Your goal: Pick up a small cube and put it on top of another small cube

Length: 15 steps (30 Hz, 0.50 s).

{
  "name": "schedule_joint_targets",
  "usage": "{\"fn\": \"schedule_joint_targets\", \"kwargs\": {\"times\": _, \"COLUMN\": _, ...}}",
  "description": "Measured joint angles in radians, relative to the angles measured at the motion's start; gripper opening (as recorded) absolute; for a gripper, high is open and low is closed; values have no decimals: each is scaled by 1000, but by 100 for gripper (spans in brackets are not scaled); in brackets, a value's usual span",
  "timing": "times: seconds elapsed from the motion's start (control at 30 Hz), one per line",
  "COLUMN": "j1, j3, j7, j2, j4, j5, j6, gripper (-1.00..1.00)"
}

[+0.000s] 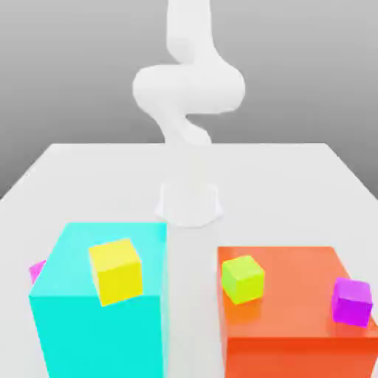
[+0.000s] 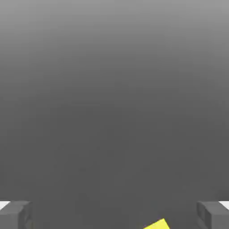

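**Arm poised, jaws wide and empty, before any reach for the pink cube.**

In the hand view the gripper [image 2: 114, 217] shows its two grey fingertips [image 2: 15, 214] standing far apart with nothing between them. The small hot-pink matte cube [image 1: 35, 270] peeks out at the exterior view's far left, just behind the big cyan block [image 1: 96, 325], mostly hidden by it. A small yellow cube [image 1: 116, 271] sits on the cyan block; a small lime-green cube [image 1: 243, 279] and a small violet-purple cube [image 1: 351, 301] sit on the big orange block [image 1: 295, 332]. The white arm [image 1: 188, 88] stands upright between the blocks. The approach seems not yet begun; next, I judge, the hand must swing toward the left and descend past the cyan block's edge to straddle the pink cube.
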Motion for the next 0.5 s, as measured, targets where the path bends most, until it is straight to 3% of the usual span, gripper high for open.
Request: {"fn": "schedule_joint_targets", "kwargs": {"times": 0.5, "j1": -264, "j3": -175, "j7": 133, "j2": 547, "j4": -194, "j5": -48, "j6": 293, "gripper": 0}}
